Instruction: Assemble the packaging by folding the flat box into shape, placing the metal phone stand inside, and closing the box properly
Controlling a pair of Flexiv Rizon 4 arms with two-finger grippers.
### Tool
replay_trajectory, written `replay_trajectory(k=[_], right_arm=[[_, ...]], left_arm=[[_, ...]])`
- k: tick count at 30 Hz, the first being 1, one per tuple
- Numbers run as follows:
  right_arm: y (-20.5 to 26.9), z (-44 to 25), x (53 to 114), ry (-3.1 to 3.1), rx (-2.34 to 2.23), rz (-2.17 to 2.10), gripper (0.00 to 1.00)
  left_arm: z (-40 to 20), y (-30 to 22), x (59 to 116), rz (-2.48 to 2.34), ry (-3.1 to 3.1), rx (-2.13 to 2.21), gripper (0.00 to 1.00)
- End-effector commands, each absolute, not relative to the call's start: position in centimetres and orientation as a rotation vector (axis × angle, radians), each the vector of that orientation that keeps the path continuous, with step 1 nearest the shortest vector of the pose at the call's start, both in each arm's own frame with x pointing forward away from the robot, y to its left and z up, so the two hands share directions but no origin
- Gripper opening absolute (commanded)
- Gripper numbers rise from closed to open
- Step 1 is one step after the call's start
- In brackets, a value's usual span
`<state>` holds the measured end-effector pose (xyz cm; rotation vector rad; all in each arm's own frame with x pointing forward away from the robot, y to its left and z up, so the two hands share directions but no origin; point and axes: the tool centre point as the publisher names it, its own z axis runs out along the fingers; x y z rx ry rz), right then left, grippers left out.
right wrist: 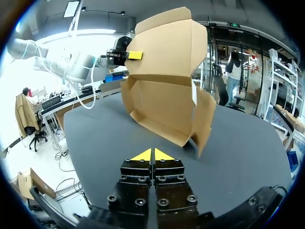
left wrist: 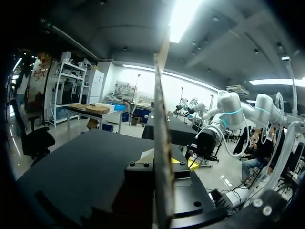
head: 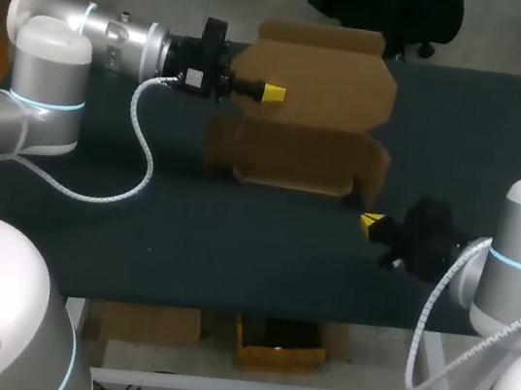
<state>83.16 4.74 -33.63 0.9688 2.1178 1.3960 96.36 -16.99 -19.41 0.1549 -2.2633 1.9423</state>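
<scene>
A brown cardboard box [head: 299, 132] stands half folded at the back middle of the dark table, its lid flap raised upright. My left gripper [head: 272, 92] is shut on the lid's left side. In the left wrist view the cardboard sheet [left wrist: 160, 143] runs edge-on between the fingers of the left gripper [left wrist: 164, 166]. My right gripper [head: 371, 223] sits low over the table just off the box's right front corner, shut and holding nothing. From the right wrist the box [right wrist: 164, 90] is a short way ahead of the shut right gripper [right wrist: 152, 154], apart from it. No phone stand shows.
The left arm's white cable [head: 138, 162] loops down over the table [head: 234, 240] left of the box. The box's right side flap [right wrist: 204, 117] juts out toward my right gripper. The table's front edge runs well away from the right gripper.
</scene>
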Motion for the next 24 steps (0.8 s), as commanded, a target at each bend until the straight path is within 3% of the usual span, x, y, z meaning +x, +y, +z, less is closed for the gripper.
replay_trajectory(k=[1,14,24], right_arm=[[4.9,-34.4,83.1,2.09,0.961,1.426,0.0],[4.8,-34.4,82.6,2.085,0.957,1.445,0.0],[4.8,-34.0,81.8,2.071,0.946,1.448,0.0]], left_arm=[[-17.5,-16.7,95.3,1.934,-2.296,0.171,0.0],[-14.1,-16.3,94.2,1.966,-2.219,0.146,0.0],[-15.6,-16.4,94.9,1.959,-2.149,0.235,0.0]])
